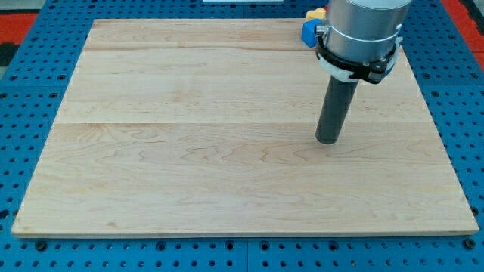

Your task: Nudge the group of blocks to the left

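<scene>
My tip [327, 140] held nothing, being a bare rod resting on the board [189, 166], well below the blocks. A blue block [308, 32] and a yellow block [313, 13] sat at the top edge, partly hidden behind the arm; a blind push could have scattered them.

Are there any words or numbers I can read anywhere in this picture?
None: no words, numbers or signs show on the wooden board, the blue block, the yellow block or the rod above my tip.
</scene>
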